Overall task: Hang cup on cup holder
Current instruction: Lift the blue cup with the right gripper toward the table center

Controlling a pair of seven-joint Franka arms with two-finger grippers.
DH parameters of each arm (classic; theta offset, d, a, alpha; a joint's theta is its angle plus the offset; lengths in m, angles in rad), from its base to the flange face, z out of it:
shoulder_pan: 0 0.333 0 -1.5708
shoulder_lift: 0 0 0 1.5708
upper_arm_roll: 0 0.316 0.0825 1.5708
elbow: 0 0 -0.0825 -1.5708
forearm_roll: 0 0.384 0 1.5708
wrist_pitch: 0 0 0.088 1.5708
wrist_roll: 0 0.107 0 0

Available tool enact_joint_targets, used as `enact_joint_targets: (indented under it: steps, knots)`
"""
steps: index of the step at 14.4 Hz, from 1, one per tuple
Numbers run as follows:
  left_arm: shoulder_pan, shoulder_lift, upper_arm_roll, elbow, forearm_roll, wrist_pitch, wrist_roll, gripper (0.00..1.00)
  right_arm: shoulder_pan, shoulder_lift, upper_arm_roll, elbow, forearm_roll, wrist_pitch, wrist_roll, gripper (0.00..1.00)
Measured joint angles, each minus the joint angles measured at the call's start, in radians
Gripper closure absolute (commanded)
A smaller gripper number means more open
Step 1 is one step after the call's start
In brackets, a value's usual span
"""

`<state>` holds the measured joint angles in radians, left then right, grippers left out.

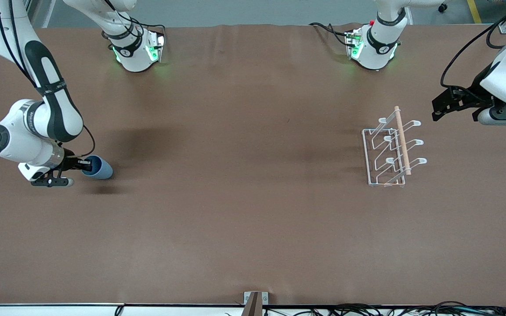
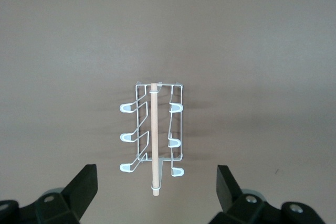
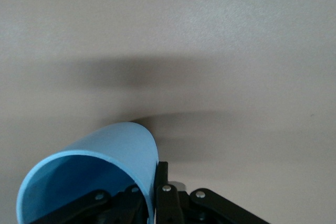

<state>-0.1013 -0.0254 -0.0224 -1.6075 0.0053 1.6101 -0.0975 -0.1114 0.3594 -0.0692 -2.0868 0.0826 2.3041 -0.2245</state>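
Note:
The light-blue cup (image 1: 98,167) is upright at the right arm's end, its mouth turned toward my right gripper (image 1: 87,165). That gripper is shut on the cup's rim, one finger inside the mouth and one outside the wall (image 3: 160,182). In the right wrist view the cup (image 3: 105,166) fills the lower corner. The white wire cup holder (image 1: 392,149) with its wooden rod stands at the left arm's end. My left gripper (image 1: 438,109) hovers open beside the holder, and the left wrist view shows the cup holder (image 2: 153,135) between its spread fingers.
Both robot bases (image 1: 136,48) (image 1: 374,46) stand along the table edge farthest from the front camera. A small bracket (image 1: 255,302) and cables sit at the nearest edge. Bare brown table (image 1: 244,175) stretches between cup and holder.

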Motion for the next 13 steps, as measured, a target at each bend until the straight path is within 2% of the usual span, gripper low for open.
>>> enact_joint_targets:
  steps: [3, 5, 9, 13]
  knots:
    - [0.000, 0.000, 0.000, 0.000, 0.000, 0.000, 0.000, 0.00, 0.002, -0.010, 0.012, 0.095, 0.022, -0.122, -0.001, 1.00]
    - [-0.002, 0.000, -0.001, 0.000, 0.000, 0.000, 0.000, 0.00, 0.003, -0.027, 0.029, 0.139, 0.092, -0.163, -0.002, 1.00]
    - [-0.003, 0.000, -0.001, 0.000, 0.000, 0.000, -0.001, 0.00, 0.016, -0.086, 0.078, 0.155, 0.322, -0.191, -0.006, 1.00]
    - [-0.004, 0.000, -0.002, 0.000, 0.000, 0.000, 0.000, 0.00, 0.074, -0.123, 0.115, 0.142, 0.611, -0.256, -0.008, 1.00]
